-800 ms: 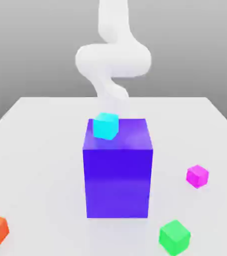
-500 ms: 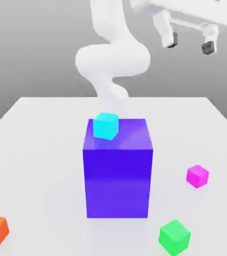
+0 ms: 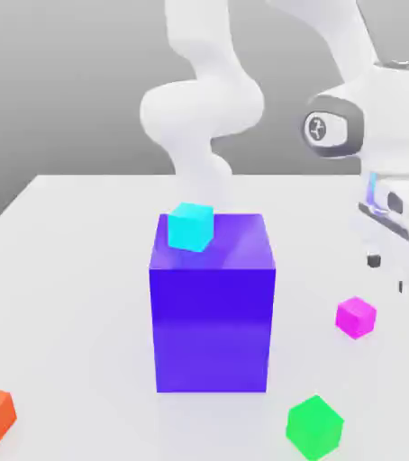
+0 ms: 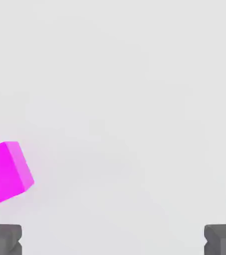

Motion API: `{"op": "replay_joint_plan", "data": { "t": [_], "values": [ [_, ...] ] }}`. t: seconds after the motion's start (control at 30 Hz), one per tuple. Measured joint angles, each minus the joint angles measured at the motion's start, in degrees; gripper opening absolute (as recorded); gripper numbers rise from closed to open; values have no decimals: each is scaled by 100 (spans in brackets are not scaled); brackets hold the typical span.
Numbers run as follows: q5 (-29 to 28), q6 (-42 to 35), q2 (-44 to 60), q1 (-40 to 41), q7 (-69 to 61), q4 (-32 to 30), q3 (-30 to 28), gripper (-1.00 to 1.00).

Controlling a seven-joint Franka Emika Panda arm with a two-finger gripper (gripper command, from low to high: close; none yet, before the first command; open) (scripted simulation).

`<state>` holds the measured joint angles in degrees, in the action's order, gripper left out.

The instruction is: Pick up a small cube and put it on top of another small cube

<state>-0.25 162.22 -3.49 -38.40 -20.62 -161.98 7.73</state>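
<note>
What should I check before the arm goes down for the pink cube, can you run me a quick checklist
1. Fingers spread wide: ok.
2. Nothing held in the gripper: ok.
3. Gripper centred over the pink cube: not ok, in the hand view the cube sits off beside one finger.
4. Pink cube free on the table, apart from the green cube and blue block: ok.
5. Gripper height above the cube: cannot tell.

Gripper [image 3: 387, 274] hangs just above magenta cube [image 3: 356, 317]; cyan cube [image 3: 191, 226] atop blue-violet block [image 3: 212, 306].
</note>
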Motion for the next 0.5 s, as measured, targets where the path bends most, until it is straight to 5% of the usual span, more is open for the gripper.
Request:
{"op": "replay_joint_plan", "data": {
  "t": [0.3, 0.33, 0.5],
  "values": [
    [-628, 1381, 1752, -750, -123, -3, -559, 0],
    [-661, 1503, 1901, -814, -99, 24, -633, -100],
    [-667, 1489, 1900, -814, -93, 24, -633, -100]
  ]
}}
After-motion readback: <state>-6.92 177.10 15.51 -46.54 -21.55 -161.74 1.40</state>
